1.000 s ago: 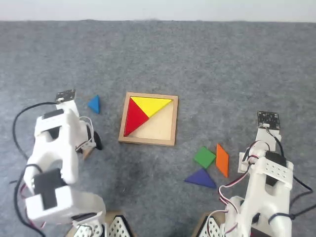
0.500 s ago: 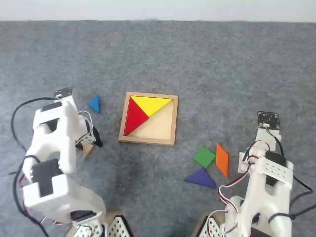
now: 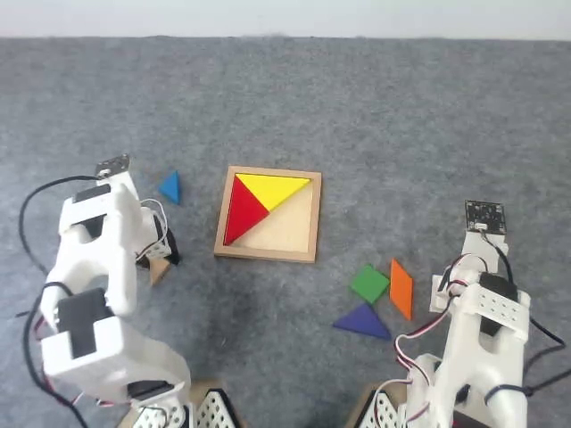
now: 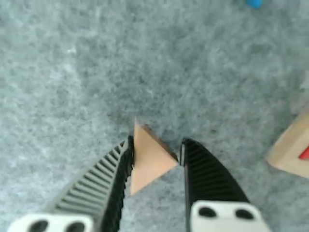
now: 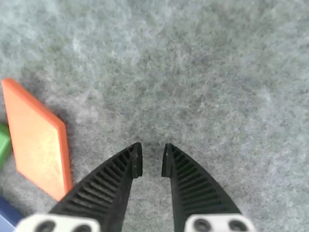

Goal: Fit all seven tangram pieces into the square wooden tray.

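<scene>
Left wrist view: pinching the tan triangle (image 4: 149, 164) by an edge and a corner with the left gripper (image 4: 155, 145), fingers half closed, lower left of the high view, apart from the tray (image 3: 268, 254). Risking a twist or slip on lifting from that thin hold. Holding nothing in the right gripper (image 5: 152, 154), barely open.

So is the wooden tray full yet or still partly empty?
Partly empty. Only the red triangle and yellow triangle lie in the tray; the rest of its floor is bare wood.

Two triangles (image 3: 252, 203) in tray (image 3: 266, 254), small triangle (image 3: 169, 187) left of it, three pieces (image 3: 369, 283) front right, fourth triangle (image 4: 147, 165) in left gripper (image 4: 155, 149)
</scene>
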Robot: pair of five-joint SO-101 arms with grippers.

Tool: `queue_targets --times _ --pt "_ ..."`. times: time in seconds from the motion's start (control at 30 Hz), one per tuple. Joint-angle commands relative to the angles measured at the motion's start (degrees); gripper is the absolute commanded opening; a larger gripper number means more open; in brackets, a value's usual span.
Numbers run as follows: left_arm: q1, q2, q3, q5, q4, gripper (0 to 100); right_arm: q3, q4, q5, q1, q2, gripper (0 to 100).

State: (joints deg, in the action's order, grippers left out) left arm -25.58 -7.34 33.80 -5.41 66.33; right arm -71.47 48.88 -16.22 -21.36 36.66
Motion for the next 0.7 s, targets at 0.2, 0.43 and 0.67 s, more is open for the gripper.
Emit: queue_targets --times 0.2,0.43,0.67 --pt "-0.44 0.62 -0.13 3.34 0.18 19 0.53 -0.31 -0.7 0.13 0.04 8.4" --pt "-0.44 0.62 -0.13 3.6 0.18 14 0.53 -0.31 -0.7 0.13 0.04 8.4" --pt "-0.44 0.88 0.48 5.36 0.35 13 0.53 -0.31 -0.7 0.13 0.04 8.4"
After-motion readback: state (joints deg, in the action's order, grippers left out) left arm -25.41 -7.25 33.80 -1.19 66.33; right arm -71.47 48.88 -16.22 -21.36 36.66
